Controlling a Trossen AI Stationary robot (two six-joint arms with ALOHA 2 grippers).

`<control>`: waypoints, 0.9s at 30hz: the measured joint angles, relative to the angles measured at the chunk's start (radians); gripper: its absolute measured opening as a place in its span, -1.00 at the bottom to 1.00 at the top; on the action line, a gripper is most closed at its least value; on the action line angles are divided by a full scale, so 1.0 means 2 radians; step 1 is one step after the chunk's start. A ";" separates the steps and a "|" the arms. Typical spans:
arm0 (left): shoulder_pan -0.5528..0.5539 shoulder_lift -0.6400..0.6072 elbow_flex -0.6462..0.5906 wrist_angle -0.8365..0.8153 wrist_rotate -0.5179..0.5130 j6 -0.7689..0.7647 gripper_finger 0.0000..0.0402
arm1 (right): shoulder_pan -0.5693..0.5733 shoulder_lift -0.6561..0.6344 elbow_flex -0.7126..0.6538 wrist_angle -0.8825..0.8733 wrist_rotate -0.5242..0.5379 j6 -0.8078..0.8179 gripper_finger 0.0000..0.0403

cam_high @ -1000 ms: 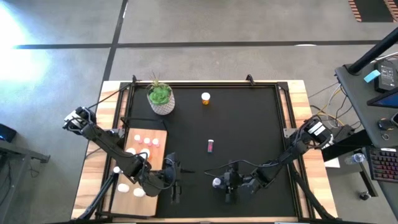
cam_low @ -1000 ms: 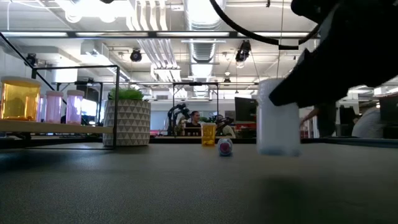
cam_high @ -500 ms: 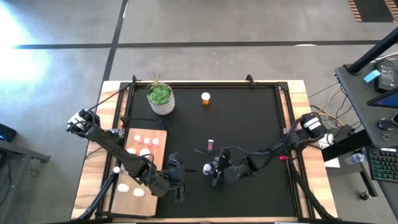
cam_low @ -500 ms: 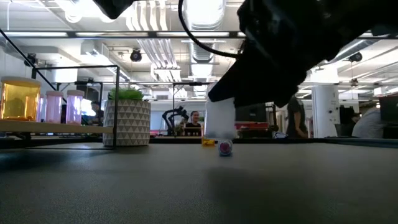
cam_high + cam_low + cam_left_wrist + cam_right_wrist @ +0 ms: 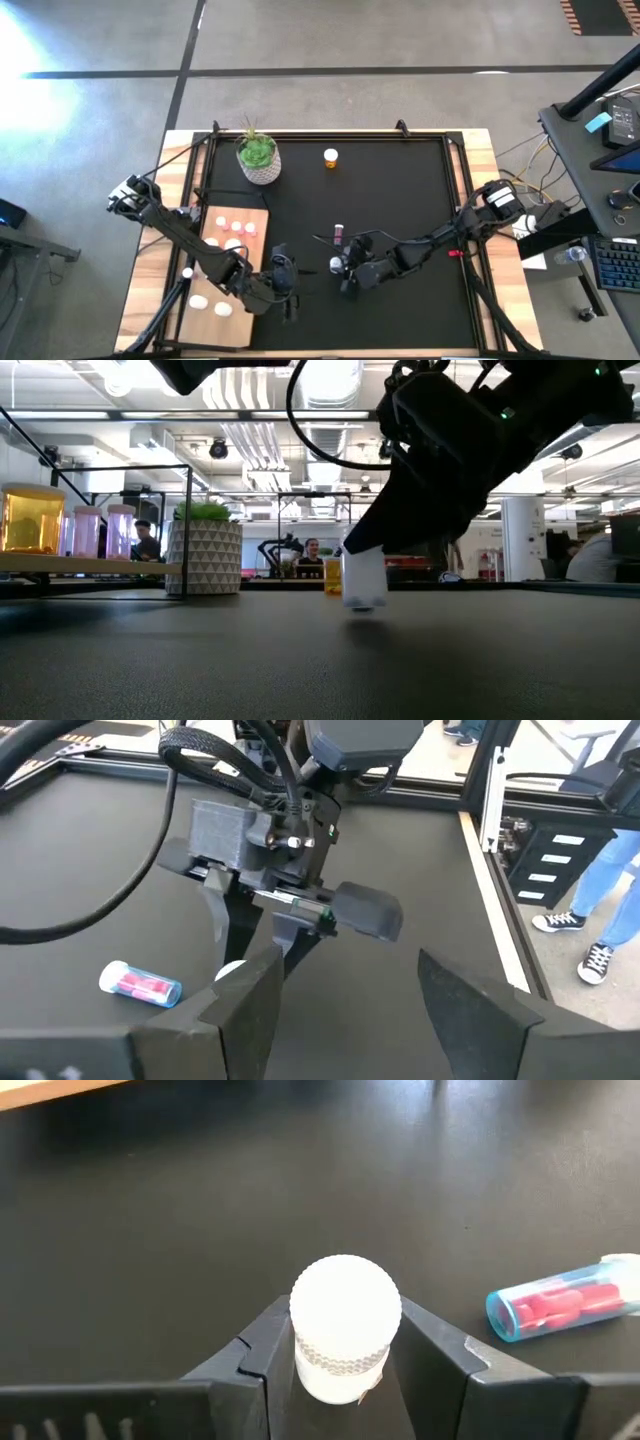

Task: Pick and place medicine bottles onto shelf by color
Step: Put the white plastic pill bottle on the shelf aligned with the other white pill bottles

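- High view: my right gripper (image 5: 338,266) sits low over the middle of the black mat (image 5: 400,200), its arm reaching in from the worktop's right edge, fingers clamped on a white-capped bottle (image 5: 336,265).
- Right wrist view confirms the grip: the two dark fingers (image 5: 262,1350) press either side of the white bottle (image 5: 344,1330), just below its ribbed cap.
- Low view shows that white bottle (image 5: 363,577) hanging upright under the right gripper (image 5: 372,560), its base just above or barely at the mat; I cannot tell which.
- A clear bluish bottle with pink contents (image 5: 565,1302) lies on its side on the mat just beside the held one; from overhead it is the small pink piece (image 5: 339,233) near mid-mat.
- My left gripper (image 5: 285,285) waits near the mat's front edge, just right of the shelf, fingers (image 5: 247,1010) spread apart with nothing between them; its wrist camera looks across at the right gripper (image 5: 245,955) and the lying bottle (image 5: 140,984).
- The pale wooden shelf (image 5: 255,222) lies at the mat's left side, carrying several white-capped bottles (image 5: 236,227).
- Low view, at left, shows an orange bottle (image 5: 32,518) and two pink ones (image 5: 88,531) standing on the shelf.
- One orange bottle (image 5: 330,157) stands alone near the mat's far edge, right of the potted plant (image 5: 258,158).
- People (image 5: 314,550) show in the room beyond the worktop.
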 joint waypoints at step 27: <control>0.006 -0.001 -0.018 0.000 0.000 0.000 0.08 | 0.007 0.000 0.106 -0.194 -0.003 0.002 0.27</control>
